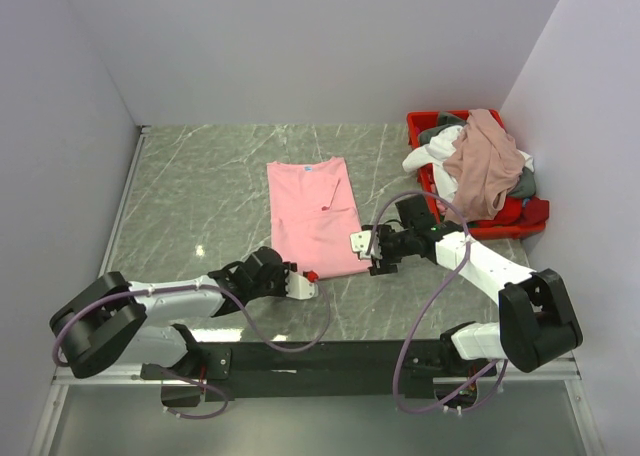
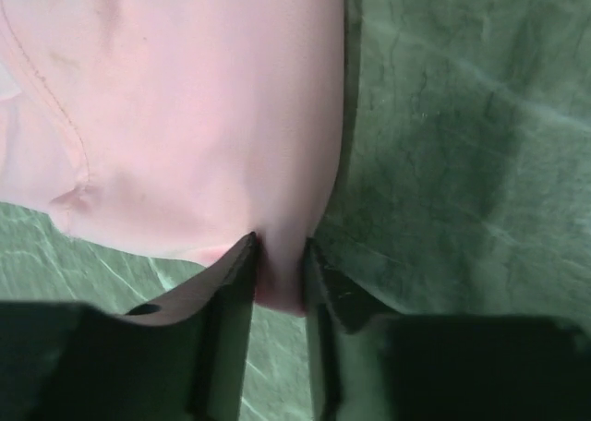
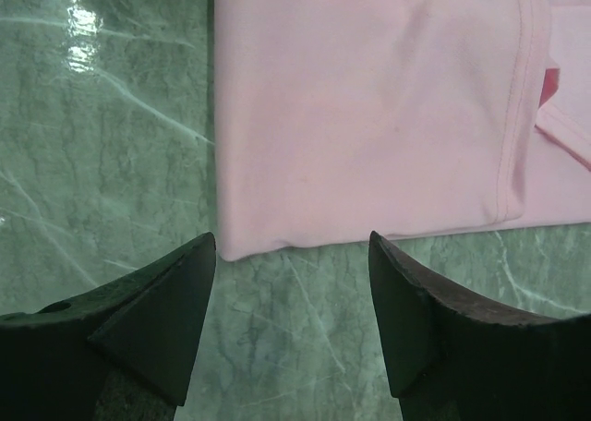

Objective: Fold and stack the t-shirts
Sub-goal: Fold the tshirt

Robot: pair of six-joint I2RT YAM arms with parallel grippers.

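Note:
A light pink t-shirt (image 1: 312, 216) lies folded into a long strip on the green marble table (image 1: 200, 196). My left gripper (image 1: 308, 279) is shut on the shirt's near left corner; in the left wrist view the pink cloth (image 2: 203, 116) is pinched between the fingers (image 2: 235, 282). My right gripper (image 1: 368, 248) is open and empty beside the shirt's near right corner; in the right wrist view the pink edge (image 3: 369, 116) lies just beyond the gripper (image 3: 292, 292). Other shirts, dusty rose (image 1: 487, 161), white (image 1: 432, 159), grey and red, are heaped in a red bin (image 1: 425, 124).
The red plastic bin stands at the back right against the right wall. White walls close in the table on the left, back and right. The arm bases sit on a black rail (image 1: 320, 359) at the near edge.

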